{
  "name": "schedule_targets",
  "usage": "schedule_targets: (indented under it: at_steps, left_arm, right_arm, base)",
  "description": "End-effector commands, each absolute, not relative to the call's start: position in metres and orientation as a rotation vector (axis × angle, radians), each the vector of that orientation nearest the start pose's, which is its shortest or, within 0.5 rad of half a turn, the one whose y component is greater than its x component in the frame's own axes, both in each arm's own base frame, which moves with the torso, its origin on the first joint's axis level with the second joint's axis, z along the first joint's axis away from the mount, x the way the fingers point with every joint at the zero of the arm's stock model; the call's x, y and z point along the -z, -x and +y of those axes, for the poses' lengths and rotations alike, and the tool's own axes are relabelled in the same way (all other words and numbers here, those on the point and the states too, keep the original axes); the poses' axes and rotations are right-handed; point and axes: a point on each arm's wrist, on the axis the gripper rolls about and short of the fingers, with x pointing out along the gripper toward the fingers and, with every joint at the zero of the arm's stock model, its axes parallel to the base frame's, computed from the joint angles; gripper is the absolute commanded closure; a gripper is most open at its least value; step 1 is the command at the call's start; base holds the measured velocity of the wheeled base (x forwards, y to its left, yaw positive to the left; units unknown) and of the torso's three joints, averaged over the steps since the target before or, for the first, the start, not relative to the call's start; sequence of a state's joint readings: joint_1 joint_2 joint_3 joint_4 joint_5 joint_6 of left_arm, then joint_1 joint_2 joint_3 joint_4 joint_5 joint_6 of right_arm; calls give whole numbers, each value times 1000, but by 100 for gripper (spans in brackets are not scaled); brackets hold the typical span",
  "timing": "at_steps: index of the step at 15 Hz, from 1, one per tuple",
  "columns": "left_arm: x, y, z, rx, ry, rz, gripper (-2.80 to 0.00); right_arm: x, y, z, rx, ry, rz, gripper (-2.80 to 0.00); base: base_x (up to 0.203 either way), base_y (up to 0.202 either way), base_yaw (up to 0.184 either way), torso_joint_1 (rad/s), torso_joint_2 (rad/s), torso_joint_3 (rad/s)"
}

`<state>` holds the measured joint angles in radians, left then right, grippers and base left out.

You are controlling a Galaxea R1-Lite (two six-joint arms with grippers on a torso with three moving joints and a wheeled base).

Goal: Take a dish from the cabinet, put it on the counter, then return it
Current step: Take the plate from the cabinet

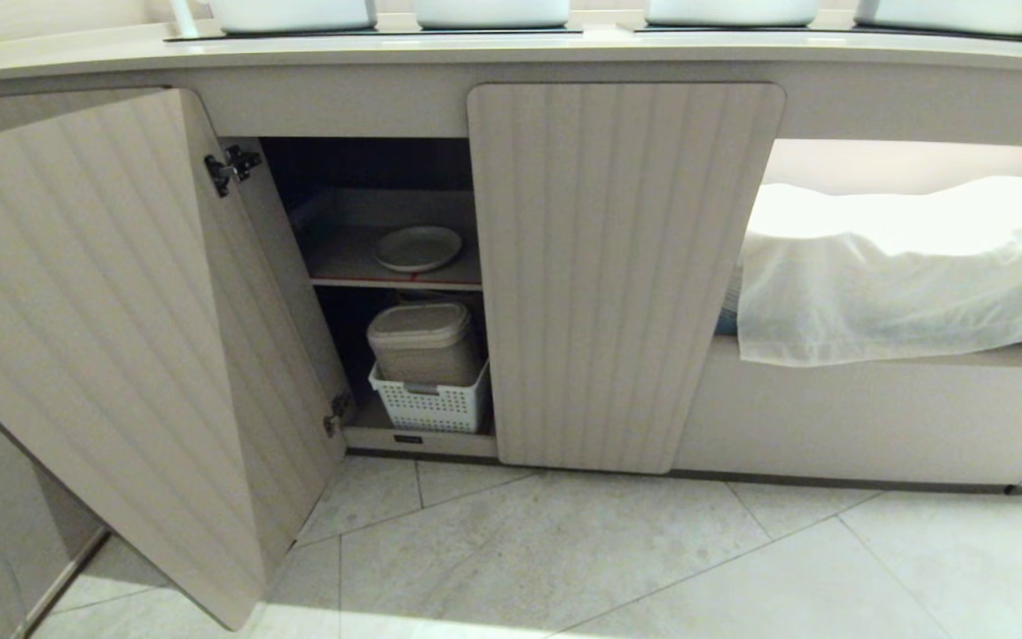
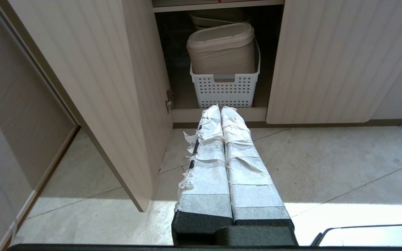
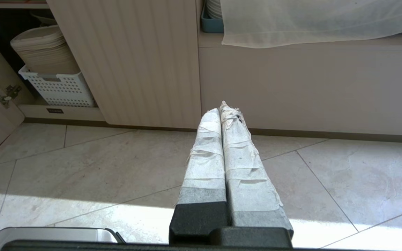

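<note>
The cream dish (image 1: 419, 248) lies flat on the red-edged shelf (image 1: 396, 282) inside the cabinet (image 1: 622, 275), whose left door (image 1: 112, 328) hangs wide open. Above runs the cream counter (image 1: 511, 51). Neither arm shows in the head view. My left gripper (image 2: 221, 108) is shut and empty, low over the floor, pointing at the open compartment. My right gripper (image 3: 221, 108) is also shut and empty, low over the tiles, facing the plinth beside the closed fluted door (image 3: 134, 59). The dish is out of sight in both wrist views.
Below the shelf a white perforated basket (image 1: 431, 404) holds a beige lidded container (image 1: 424, 342). Right of the closed door, a white cloth (image 1: 901, 266) drapes over an open niche. White bowls (image 1: 491, 11) stand on the counter. Tiled floor (image 1: 617, 559) lies in front.
</note>
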<state>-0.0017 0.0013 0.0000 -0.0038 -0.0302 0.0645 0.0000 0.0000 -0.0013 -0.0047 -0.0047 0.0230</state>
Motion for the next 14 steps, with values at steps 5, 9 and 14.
schedule_targets:
  at_steps: [5, 9, 14]
  left_arm:
    - [-76, 23, -1, 32, -64, -4, 0]
    - [-76, 23, -1, 32, -64, -4, 0]
    - [-76, 23, -1, 32, -64, -4, 0]
  right_arm:
    - [-76, 23, 0, 5, -23, -6, 0]
    - [-76, 23, 0, 5, -23, -5, 0]
    - [-76, 23, 0, 5, -23, -5, 0]
  base:
    - [0, 0, 0, 0, 0, 0]
    - [0, 0, 0, 0, 0, 0]
    - [0, 0, 0, 0, 0, 0]
